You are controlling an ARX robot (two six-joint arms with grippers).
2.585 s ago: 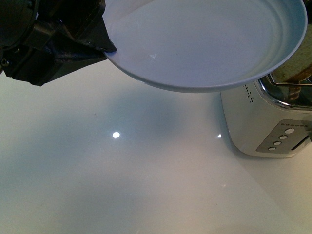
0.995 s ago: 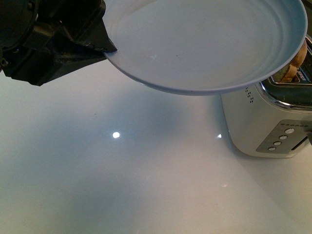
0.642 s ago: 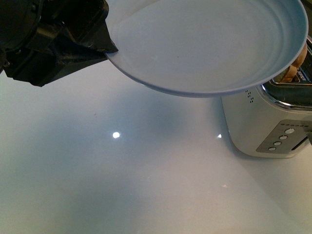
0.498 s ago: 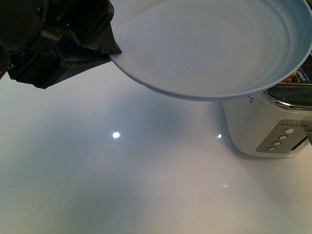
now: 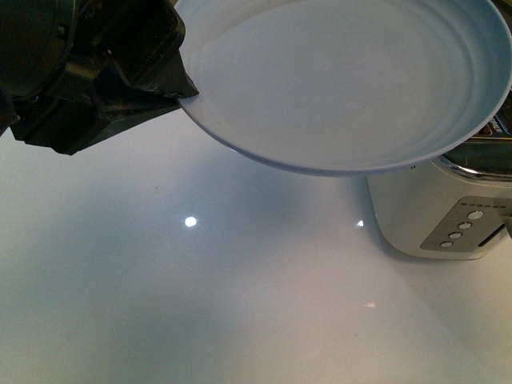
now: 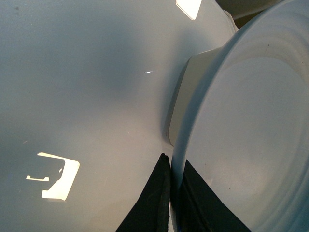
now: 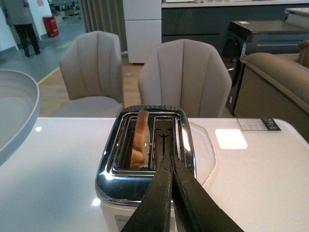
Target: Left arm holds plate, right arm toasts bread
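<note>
Left gripper (image 5: 181, 83) clamps the rim of the plate (image 5: 344, 80), which hangs empty and tilted above the tabletop (image 5: 200, 304), beside the toaster (image 7: 145, 186). Right gripper (image 7: 171, 186) hovers over the slots, jaws pressed together, nothing held. Bread (image 7: 140, 137) stands upright in one slot; the other's bare. My call: level that plate, and open wide before pinching the crust.

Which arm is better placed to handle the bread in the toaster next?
Right. The right gripper hangs shut and empty just above the toaster, next to the slot holding the bread. The left gripper is busy, clamped on the plate.
</note>
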